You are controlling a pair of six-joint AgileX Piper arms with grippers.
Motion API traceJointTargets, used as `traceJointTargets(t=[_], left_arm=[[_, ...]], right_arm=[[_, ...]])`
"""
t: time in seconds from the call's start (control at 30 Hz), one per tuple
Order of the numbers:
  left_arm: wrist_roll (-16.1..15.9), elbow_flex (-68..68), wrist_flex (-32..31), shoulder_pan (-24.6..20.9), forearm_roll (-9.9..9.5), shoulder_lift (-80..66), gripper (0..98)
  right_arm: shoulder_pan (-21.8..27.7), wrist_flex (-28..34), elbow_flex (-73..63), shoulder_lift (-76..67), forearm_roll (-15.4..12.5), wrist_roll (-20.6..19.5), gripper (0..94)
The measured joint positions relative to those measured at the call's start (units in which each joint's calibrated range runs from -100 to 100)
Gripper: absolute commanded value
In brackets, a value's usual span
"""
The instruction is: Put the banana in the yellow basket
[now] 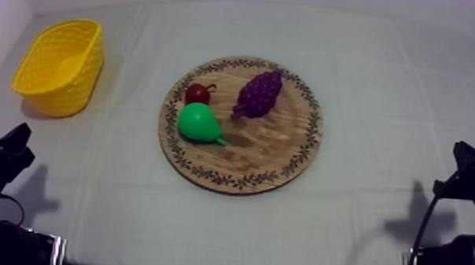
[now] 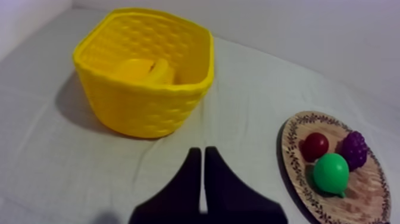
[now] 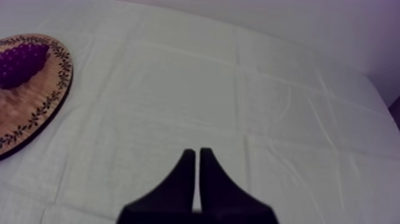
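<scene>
Inside the yellow basket (image 2: 143, 110): banana (image 2: 147, 70), low against the inner wall, well off the wooden board (image 1: 271, 148).
Wooden board: carries pear (image 1: 199, 122), grapes (image 1: 259, 94) and small red fruit (image 1: 197, 93).
Left tool (image 2: 202, 150): narrow wedge, holding nothing, well above the surface (image 1: 361, 220), short of the basket.
Right tool (image 3: 197, 152): narrow wedge, holding nothing, apart from the board's rim.
Step in hand: judged done; best to park both tools low, clear of basket and board.
Hard to make out: banana's outline, yellow on yellow; from above, barely separable from the basket floor.
</scene>
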Motion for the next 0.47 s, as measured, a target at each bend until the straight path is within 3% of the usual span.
traceJointTargets(t=[0.47], left_arm=[[0.0, 0.1, -0.1, 0.0, -0.03, 0.0, 0.1]], right_arm=[[0.0, 0.0, 0.0, 0.0, 0.0, 0.0, 0.6]])
